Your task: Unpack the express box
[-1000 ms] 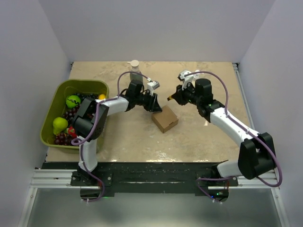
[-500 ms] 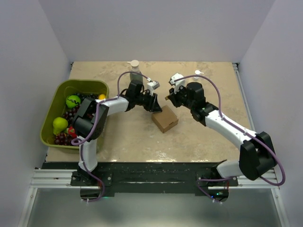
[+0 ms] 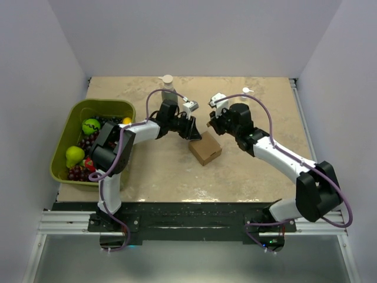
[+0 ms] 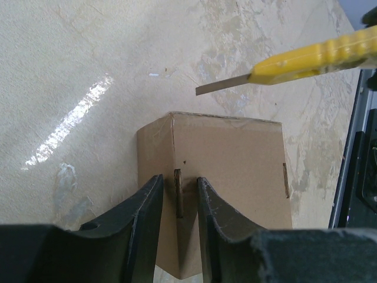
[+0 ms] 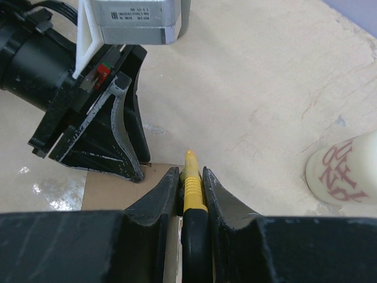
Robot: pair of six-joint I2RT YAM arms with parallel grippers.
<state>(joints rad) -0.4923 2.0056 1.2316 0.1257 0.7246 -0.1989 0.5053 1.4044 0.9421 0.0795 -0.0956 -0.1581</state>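
The express box (image 3: 205, 148), a small closed brown carton, lies mid-table. My left gripper (image 3: 192, 132) sits at its far-left corner. In the left wrist view its fingers (image 4: 147, 203) stand narrowly apart, straddling the edge of the box (image 4: 235, 165). My right gripper (image 3: 214, 121) is shut on a yellow and black utility knife (image 5: 189, 180). The knife (image 4: 312, 56) hangs just above the box's far edge with its bare blade tip pointing left, clear of the cardboard. The box (image 5: 112, 188) shows under the right fingers.
A green bin (image 3: 63, 138) with fruit stands at the left edge. A pump bottle (image 3: 168, 88) stands at the back, behind the left gripper. It also shows in the right wrist view (image 5: 347, 171). A small white object (image 3: 246, 90) lies at the back right.
My right arm has shifted slightly left with the knife, keeping the blade near the box's far edge. The left gripper and the box have not moved.
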